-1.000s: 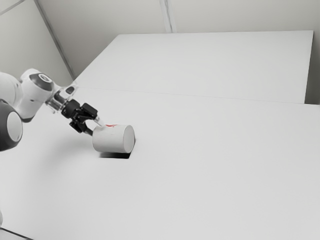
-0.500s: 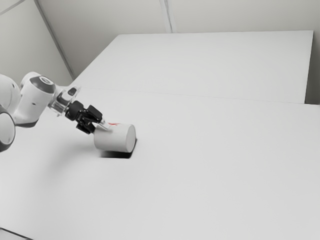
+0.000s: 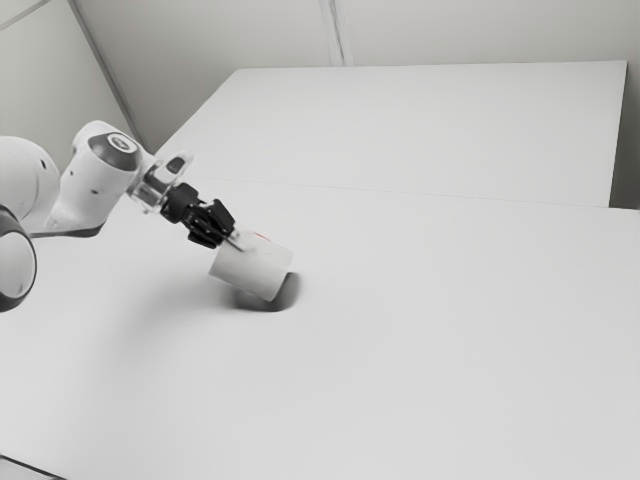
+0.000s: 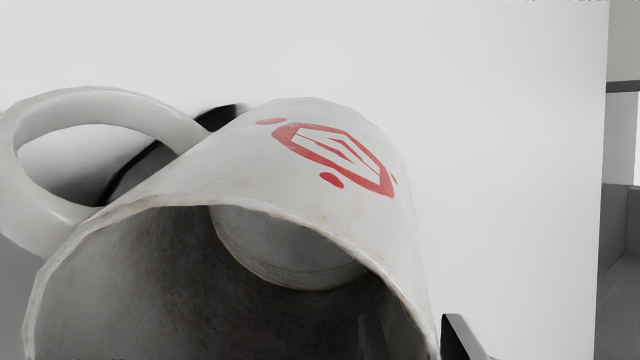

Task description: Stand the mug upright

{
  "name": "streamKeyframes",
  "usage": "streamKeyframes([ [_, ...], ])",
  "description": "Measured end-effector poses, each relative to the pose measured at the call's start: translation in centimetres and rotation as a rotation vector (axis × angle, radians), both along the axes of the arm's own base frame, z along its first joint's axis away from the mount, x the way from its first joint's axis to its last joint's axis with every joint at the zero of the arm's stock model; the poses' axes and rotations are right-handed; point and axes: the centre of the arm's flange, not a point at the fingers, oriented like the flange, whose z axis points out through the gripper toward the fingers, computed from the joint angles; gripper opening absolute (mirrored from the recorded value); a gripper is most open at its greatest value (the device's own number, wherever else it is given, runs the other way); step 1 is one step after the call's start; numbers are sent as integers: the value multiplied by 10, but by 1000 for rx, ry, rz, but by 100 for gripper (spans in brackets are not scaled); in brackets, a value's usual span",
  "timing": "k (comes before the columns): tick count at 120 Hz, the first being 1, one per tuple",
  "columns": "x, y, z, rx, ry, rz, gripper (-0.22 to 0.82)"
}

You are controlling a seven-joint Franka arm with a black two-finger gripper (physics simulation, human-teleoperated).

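Note:
In the exterior view the black gripper (image 3: 236,240) holds the rim end of a white mug (image 3: 254,268), which is tilted with its base toward the exterior view's right and down. A shadow lies under it. In the wrist view the gripper (image 4: 412,332) has one finger inside the mug (image 4: 300,170) and the other outside, with the mug's wall pinched between them. A red emblem (image 4: 335,157) is on the mug's side, and its handle (image 4: 20,150) sticks out on the side away from the fingers.
The white table (image 3: 430,330) extends around the mug. Beyond it stands another white surface (image 3: 420,130), with pale walls (image 3: 180,50) behind. A table edge shows in the wrist view, with grey structures (image 4: 617,225) past it.
The gripper has moved up and toward the exterior view's right, closing on the mug's wall. The mug went from lying flat to tilted, its rim end raised.

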Motion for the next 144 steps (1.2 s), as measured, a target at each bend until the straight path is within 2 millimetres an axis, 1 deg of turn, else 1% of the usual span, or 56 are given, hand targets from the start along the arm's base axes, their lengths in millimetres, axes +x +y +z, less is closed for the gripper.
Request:
streamKeyframes([
  [10,1,-2,-1,1,5,5,-8],
  [22,3,-7,-1,1,6,3,-12],
  [30,7,-11,6,6,-7,-1,-14],
  [46,10,-12,16,10,-15,5,-15],
  [57,9,-12,18,11,-10,12,-16],
  [68,7,-13,31,30,-23,10,-16],
  [76,5,-18,41,73,-37,-7,-16],
  [85,-2,-27,53,154,-45,-45,-16],
  [90,-8,-30,56,196,-40,-62,-16],
  [104,-28,-41,56,312,-26,-98,-16],
  [117,-42,-55,57,432,-18,-152,-16],
  [144,-62,-88,64,667,-66,-257,-16],
])
